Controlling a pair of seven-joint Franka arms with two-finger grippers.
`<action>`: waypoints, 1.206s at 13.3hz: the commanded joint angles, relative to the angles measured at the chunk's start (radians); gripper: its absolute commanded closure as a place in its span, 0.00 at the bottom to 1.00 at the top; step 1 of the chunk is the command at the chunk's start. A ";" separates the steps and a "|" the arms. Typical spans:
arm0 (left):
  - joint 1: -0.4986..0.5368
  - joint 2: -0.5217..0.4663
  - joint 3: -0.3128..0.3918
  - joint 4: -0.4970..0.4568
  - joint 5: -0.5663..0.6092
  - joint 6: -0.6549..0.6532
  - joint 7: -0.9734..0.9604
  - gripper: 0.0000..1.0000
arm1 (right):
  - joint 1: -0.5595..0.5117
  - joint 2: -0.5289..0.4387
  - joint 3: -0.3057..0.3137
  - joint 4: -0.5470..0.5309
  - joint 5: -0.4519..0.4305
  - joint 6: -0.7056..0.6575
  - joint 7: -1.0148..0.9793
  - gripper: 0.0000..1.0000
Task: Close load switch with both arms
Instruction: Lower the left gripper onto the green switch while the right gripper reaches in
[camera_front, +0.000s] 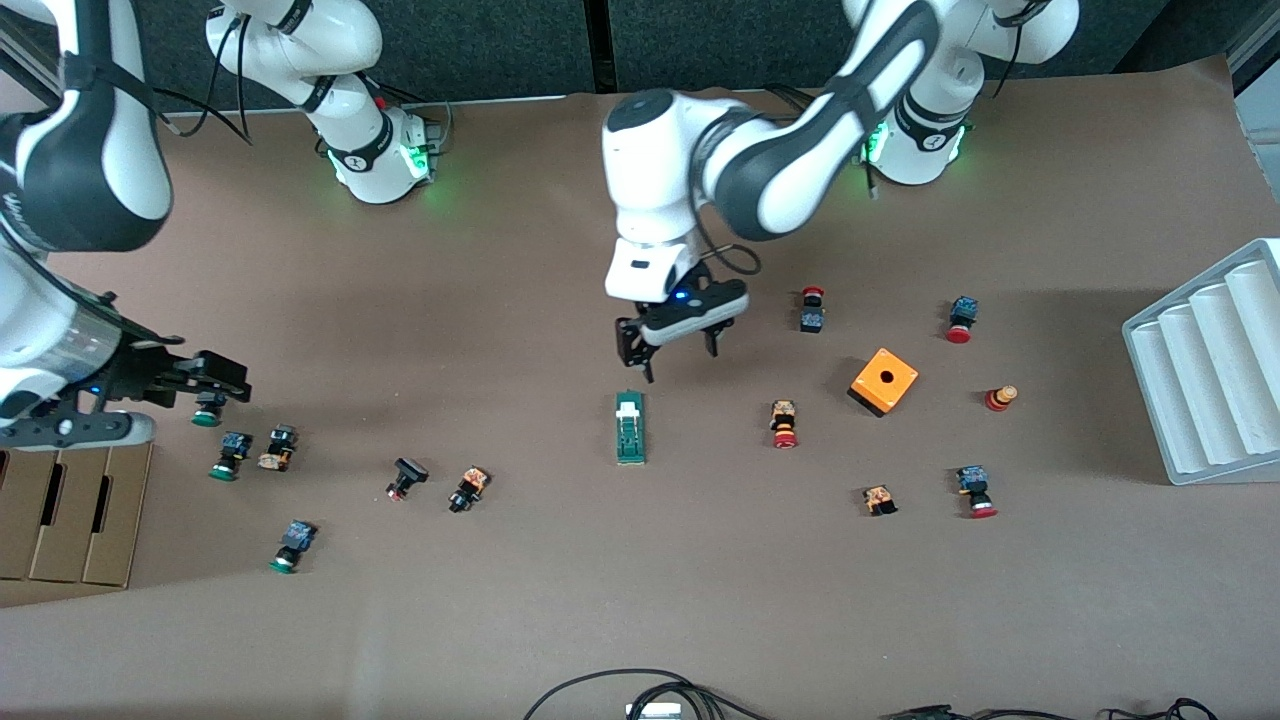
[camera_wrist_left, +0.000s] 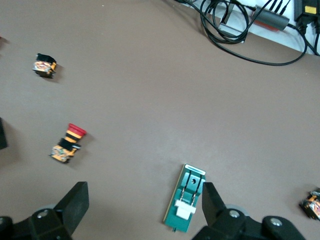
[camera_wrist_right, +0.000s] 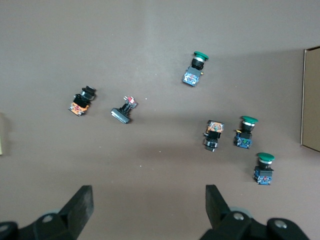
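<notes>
The load switch (camera_front: 630, 428) is a narrow green block that lies flat near the middle of the table, with its white sliding piece (camera_front: 627, 406) at the end farther from the front camera. My left gripper (camera_front: 672, 352) is open and empty, up in the air over the table just past that end. In the left wrist view the load switch (camera_wrist_left: 186, 204) lies close beside one of the fingers (camera_wrist_left: 209, 196), off the midline of the left gripper (camera_wrist_left: 144, 199). My right gripper (camera_front: 222, 384) is open and empty, over a group of push-buttons at the right arm's end; in the right wrist view the right gripper (camera_wrist_right: 147, 200) has only bare table between its fingers.
An orange cube with a hole (camera_front: 884, 381) and several red-capped push-buttons (camera_front: 784, 424) lie toward the left arm's end. Green-capped push-buttons (camera_front: 229, 455) lie toward the right arm's end. A white ribbed rack (camera_front: 1210, 370), a cardboard box (camera_front: 70, 510) and cables (camera_front: 640, 692) sit at the table's edges.
</notes>
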 joint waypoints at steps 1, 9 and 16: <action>-0.061 0.083 0.009 0.020 0.184 0.014 -0.162 0.00 | 0.012 0.015 -0.006 0.022 -0.016 -0.011 -0.023 0.00; -0.143 0.281 0.009 -0.052 0.708 0.070 -0.477 0.01 | 0.010 0.071 -0.006 0.020 0.060 0.017 -0.137 0.00; -0.184 0.447 0.014 -0.005 1.055 0.012 -0.717 0.01 | 0.076 0.160 0.000 0.045 0.136 0.101 -0.433 0.00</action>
